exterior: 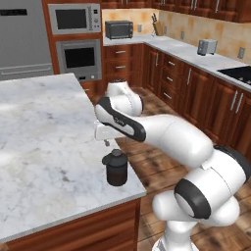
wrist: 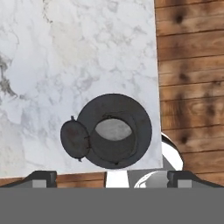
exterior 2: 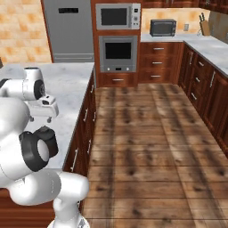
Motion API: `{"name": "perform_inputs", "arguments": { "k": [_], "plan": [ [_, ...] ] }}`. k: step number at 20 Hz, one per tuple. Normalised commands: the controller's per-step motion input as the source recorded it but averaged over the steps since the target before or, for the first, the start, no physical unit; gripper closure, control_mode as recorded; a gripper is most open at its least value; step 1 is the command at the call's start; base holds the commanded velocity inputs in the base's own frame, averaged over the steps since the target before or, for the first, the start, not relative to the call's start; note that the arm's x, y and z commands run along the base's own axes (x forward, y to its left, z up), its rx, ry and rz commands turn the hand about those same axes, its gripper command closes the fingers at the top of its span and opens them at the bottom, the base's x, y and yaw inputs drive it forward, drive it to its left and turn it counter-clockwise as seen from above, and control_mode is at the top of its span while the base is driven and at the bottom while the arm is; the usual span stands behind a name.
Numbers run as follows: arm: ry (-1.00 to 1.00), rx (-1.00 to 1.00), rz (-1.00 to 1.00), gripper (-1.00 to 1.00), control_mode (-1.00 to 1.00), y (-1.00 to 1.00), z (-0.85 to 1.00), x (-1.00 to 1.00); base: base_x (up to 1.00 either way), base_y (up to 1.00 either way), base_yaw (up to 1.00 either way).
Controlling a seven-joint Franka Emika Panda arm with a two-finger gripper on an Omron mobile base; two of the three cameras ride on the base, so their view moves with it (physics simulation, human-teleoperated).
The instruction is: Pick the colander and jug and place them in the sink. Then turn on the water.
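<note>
The jug (exterior: 116,169), small and dark grey with a round lid, stands near the front right corner of the marble island counter (exterior: 44,142). My gripper (exterior: 105,143) hangs open just above and slightly behind it, with nothing between the fingers. Looking down in the hand view, the jug (wrist: 135,118) lies between and ahead of the wide-spread fingertips of the gripper (wrist: 114,177), its knobbed lid (wrist: 74,139) to the left. From the right base, the jug (exterior 2: 50,136) is partly hidden by my arm, below the gripper (exterior 2: 41,119). The colander, sink and water are out of view.
The island's right edge (exterior: 122,147) drops to a wooden floor (exterior 2: 147,133). Across the aisle runs a counter with a toaster (exterior: 206,47) and a black stovetop (exterior: 238,73). A wall oven (exterior: 78,59), microwave (exterior: 73,18) and fridge (exterior: 23,34) stand behind.
</note>
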Motion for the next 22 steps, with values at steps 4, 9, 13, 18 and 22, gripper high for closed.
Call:
{"name": "perform_inputs", "arguments": {
  "k": [4, 9, 13, 18, 22],
  "plan": [
    [0.01, 0.00, 0.00, -1.00, -1.00, 0.00, -0.38, -0.01, 0.00, 0.00, 0.00],
    [0.00, 0.00, 0.00, -1.00, -1.00, 0.00, -0.12, 0.12, 0.00, 0.00, 0.00],
    [0.00, 0.00, 0.00, -1.00, -1.00, 0.00, -0.04, 0.04, 0.00, 0.00, 0.00],
    [0.00, 0.00, 0.00, -1.00, -1.00, 0.00, -0.33, 0.00, 0.00, 0.00, 0.00],
    [0.00, 0.00, 0.00, -1.00, -1.00, 0.05, -0.37, 0.03, 0.00, 0.00, 0.00]
  ]
}}
